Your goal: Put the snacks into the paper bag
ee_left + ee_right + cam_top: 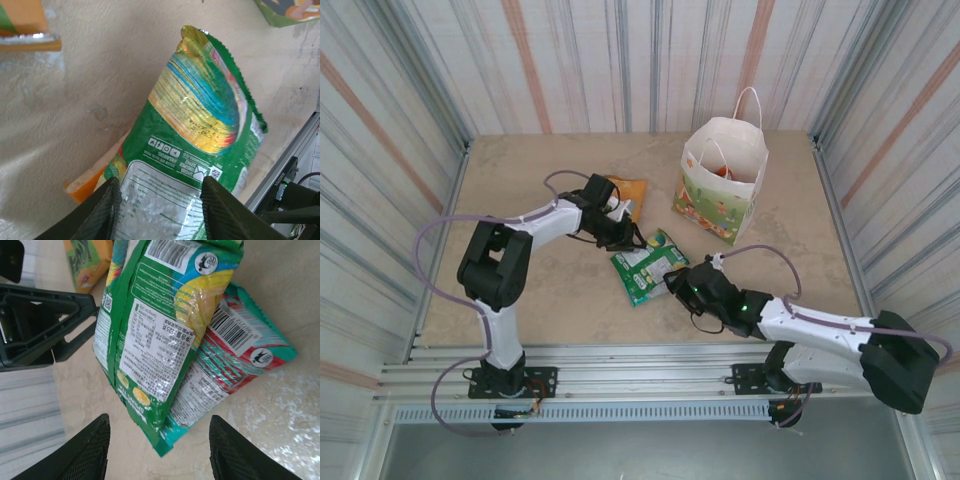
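Partly open and closing, the left fingers point(100, 212) flanked one end of the green packet point(192, 125), its back panel of small print and QR code too fine to read. The right fingers point(85, 452) also stood apart, facing the packet's other end on the tabletop point(510, 180). Beneath it lay a teal-and-red packet point(235, 357) bearing a barcode. An orange packet point(626, 190) lay just beyond. The paper bag point(722, 185) stood upright toward the far right corner, open tabletop between it and the packets.
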`<state>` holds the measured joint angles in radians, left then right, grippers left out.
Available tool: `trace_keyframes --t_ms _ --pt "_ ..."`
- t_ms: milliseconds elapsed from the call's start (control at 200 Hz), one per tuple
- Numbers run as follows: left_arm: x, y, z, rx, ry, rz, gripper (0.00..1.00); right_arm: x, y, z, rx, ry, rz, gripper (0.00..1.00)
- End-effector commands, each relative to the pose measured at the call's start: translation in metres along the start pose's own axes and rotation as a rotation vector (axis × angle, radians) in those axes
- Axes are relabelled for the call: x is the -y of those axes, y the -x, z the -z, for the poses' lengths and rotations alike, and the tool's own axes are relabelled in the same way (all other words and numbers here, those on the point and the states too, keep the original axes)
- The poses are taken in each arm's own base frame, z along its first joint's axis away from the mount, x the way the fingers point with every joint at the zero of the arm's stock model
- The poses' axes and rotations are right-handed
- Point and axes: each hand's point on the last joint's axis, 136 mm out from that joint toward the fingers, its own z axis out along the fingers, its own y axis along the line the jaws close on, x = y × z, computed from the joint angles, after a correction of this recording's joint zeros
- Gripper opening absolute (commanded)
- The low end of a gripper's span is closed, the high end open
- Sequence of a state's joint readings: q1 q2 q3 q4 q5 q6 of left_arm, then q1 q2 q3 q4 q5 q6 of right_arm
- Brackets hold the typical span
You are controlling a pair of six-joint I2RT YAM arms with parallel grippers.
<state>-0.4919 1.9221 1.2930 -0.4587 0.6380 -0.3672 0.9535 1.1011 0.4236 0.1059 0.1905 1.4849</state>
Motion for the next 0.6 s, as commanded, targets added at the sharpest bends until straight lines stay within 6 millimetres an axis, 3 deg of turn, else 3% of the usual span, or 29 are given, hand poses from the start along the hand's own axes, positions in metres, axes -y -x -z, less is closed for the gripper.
trace_keyframes --t_ms 0,446,591 --pt "-0.016 -0.011 -0.011 -0.039 0.023 0.035 0.43 -0.018 0.005 -0.009 0.018 0.087 -0.062 0.54" --pt "-0.032 -0.017 -0.021 -0.06 0.049 0.062 0.37 -0.006 0.01 -0.044 0.009 0.059 -0.066 0.53" --pt "-0.034 -0.019 -0.024 -0.067 0.047 0.066 0.36 -0.013 0.01 -0.05 0.004 0.087 -0.04 0.53"
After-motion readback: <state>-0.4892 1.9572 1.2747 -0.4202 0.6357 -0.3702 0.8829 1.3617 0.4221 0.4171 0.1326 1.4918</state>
